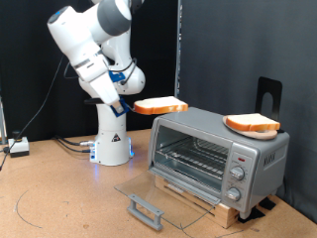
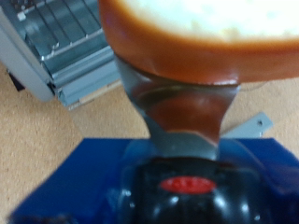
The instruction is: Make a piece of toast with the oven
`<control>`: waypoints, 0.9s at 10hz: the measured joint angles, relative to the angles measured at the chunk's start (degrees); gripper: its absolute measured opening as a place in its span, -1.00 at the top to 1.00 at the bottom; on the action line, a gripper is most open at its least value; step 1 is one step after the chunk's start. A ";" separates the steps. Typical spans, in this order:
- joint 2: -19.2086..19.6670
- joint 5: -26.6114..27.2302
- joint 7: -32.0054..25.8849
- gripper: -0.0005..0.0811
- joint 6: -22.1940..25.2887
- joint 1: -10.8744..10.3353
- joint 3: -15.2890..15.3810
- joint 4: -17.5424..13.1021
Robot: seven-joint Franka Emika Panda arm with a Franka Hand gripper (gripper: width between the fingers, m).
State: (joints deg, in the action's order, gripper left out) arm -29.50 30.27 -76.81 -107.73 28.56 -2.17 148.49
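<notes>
The silver toaster oven (image 1: pixel 218 154) stands on a wooden board at the exterior view's right, its glass door (image 1: pixel 163 203) folded down open, the wire rack (image 1: pixel 193 154) showing inside. One slice of bread (image 1: pixel 252 124) lies on the oven's top. My gripper (image 1: pixel 132 105) is shut on a spatula that carries a second slice of toast (image 1: pixel 160 106), held flat in the air to the exterior view's left of the oven, level with its roof. In the wrist view the slice (image 2: pixel 201 37) lies on the spatula across the top of the frame, with the rack (image 2: pixel 65 42) beyond.
The robot base (image 1: pixel 112 144) stands on the brown table with cables (image 1: pixel 74 147) trailing to the exterior view's left. A dark curtain hangs behind. A black stand (image 1: pixel 267 94) rises behind the oven. The door handle (image 1: pixel 146 210) juts out near the table's front.
</notes>
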 joint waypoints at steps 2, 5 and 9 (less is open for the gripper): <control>1.13 -2.53 -1.56 0.02 0.55 1.65 -2.46 -1.17; 3.71 -3.54 -3.69 0.02 0.69 3.21 -5.65 -3.31; 5.20 -7.31 -7.48 0.02 -0.68 2.91 -4.42 -1.08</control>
State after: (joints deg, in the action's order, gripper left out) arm -24.30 22.96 -84.29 -108.41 31.47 -6.59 147.41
